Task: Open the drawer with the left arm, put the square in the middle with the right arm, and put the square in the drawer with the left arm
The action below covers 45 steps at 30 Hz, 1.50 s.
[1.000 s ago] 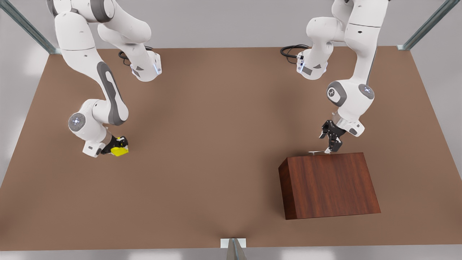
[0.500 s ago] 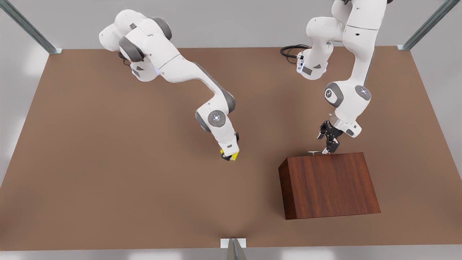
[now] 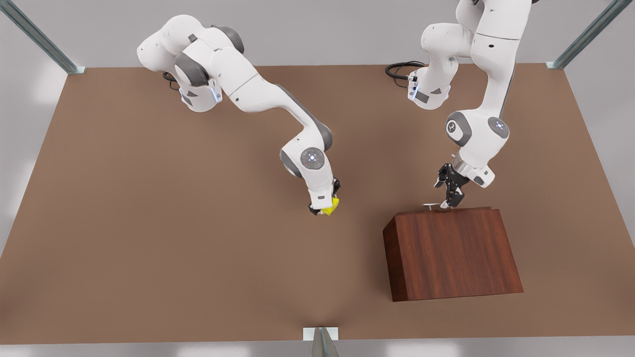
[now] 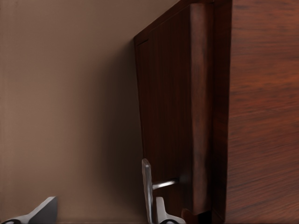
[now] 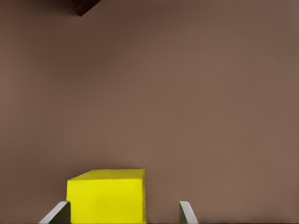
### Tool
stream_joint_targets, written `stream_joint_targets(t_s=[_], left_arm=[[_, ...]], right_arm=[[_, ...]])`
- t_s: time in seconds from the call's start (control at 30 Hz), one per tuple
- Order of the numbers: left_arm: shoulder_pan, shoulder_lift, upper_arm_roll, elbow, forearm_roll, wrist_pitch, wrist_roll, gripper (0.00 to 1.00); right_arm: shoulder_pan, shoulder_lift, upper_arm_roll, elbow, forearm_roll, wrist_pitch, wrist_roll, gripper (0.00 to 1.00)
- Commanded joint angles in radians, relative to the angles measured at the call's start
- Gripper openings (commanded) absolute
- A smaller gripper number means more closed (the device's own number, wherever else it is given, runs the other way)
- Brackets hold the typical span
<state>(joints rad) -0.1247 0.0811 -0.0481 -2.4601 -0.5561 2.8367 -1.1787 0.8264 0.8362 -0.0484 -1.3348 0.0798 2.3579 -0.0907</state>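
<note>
The square (image 3: 331, 207), a yellow cube, is at the tip of my right gripper (image 3: 325, 204) near the table's middle. In the right wrist view the square (image 5: 106, 196) lies between the spread fingers of the right gripper (image 5: 120, 212). It sits against one finger (image 5: 56, 213), and bare table shows before the other. My left gripper (image 3: 450, 194) is open at the far face of the cabinet (image 3: 451, 253). The drawer (image 4: 163, 116) has a silver handle (image 4: 146, 186), which stands just inside one finger of the left gripper (image 4: 100, 213).
The brown table (image 3: 149, 238) stretches wide on the front view's left and along the near edge. Black cables (image 3: 399, 69) lie at the far edge by an arm base. Metal frame posts (image 3: 585, 34) stand at the corners.
My right arm swung the square from the front view's left to the middle, then drifted slightly right. The left gripper and the handle shifted a little away from the cabinet.
</note>
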Motion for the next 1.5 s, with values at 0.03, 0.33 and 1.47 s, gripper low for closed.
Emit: stream_joint_targets(t_s=[0.03, 0.33, 1.47], left_arm=[[-0.021, -0.003, 0.001, -0.002, -0.001, -0.013, -0.015, 1.00], [-0.027, -0.040, 0.001, -0.056, -0.001, -0.022, -0.016, 1.00], [-0.050, -0.215, 0.001, -0.244, -0.004, -0.052, -0.029, 1.00]], right_arm=[[0.017, -0.138, -0.042, -0.042, 0.000, -0.101, 0.344, 1.00], [-0.737, -0.764, -0.056, -0.274, -0.126, -0.683, 0.042, 1.00], [-0.806, -0.686, -0.064, -0.099, -0.054, -0.744, -0.106, 1.00]])
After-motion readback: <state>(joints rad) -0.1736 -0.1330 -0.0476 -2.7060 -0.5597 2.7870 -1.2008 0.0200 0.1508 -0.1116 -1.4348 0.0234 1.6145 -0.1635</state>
